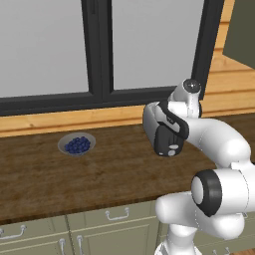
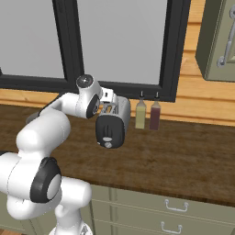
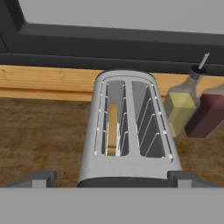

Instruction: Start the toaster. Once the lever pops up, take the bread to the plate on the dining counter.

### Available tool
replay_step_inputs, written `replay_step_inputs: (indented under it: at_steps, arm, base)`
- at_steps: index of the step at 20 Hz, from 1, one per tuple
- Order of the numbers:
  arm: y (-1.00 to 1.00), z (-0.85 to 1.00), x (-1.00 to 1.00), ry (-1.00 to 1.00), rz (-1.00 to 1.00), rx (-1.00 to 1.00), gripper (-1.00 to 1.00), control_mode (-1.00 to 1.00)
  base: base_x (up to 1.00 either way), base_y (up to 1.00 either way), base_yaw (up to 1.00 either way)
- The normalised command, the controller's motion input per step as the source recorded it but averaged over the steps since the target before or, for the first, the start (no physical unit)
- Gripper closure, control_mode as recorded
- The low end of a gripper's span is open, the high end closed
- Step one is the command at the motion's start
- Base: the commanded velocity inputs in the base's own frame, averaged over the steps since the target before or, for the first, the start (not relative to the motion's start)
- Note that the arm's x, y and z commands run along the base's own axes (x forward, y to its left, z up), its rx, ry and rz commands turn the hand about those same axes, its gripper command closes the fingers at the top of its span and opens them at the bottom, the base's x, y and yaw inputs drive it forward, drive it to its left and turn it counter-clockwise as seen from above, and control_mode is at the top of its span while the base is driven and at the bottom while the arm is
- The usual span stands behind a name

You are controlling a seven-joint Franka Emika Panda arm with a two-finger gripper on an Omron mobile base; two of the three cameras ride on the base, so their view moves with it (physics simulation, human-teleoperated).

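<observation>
Gripper (image 3: 112,178): released, jaws spread wide, holding nothing. Both dark fingertips (image 3: 39,178) flank the near end of the toaster from above, one on either side and clear of its body.

Toaster (image 3: 129,127): silver-white, rounded, seen at a slant from above in the hand view; stands on the wooden bench (image 2: 183,160) near the back wall below the window. In the right base view its black end face (image 2: 109,131) is turned toward the robot.

Lever (image 2: 107,139): small pale tab on that black end face, above the round knob (image 2: 108,145). Its exact position in the slide is too small to tell.

Bread (image 3: 112,127): tan slice standing on edge inside the left slot in the hand view, sunk mostly below the rim. The other slot holds only its wire guides.

Bottles: one yellow-green (image 2: 140,114), one dark red (image 2: 155,115), just beside the toaster on its right, against the wall.

Bowl of blueberries (image 1: 76,145): on the bench, well apart to the left.

Step in hand (judged): starting the toaster; the arm hovers above the appliance, lever not yet touched.

Next move calls for: bringing a fingertip down over the front face onto the tab and pressing downward, avoiding the knob and the bottles.
</observation>
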Motion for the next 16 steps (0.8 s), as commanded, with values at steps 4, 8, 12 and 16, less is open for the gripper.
replay_step_inputs:
  at_steps: [4, 8, 12, 16]
  arm:
    - [0.0, 0.0, 0.0, 0.0, 0.0, 0.0, -1.0, -1.0]
    - [0.0, 0.0, 0.0, 0.0, 0.0, 0.0, -1.0, -1.0]
    - [0.0, 0.0, 0.0, 0.0, 0.0, 0.0, -1.0, -1.0]
    - [0.0, 0.0, 0.0, 0.0, 0.0, 0.0, -1.0, -1.0]
  base:
    - [0.0, 0.0, 0.0]
    - [0.0, 0.0, 0.0]
    - [0.0, 0.0, 0.0]
    - [0.0, 0.0, 0.0]
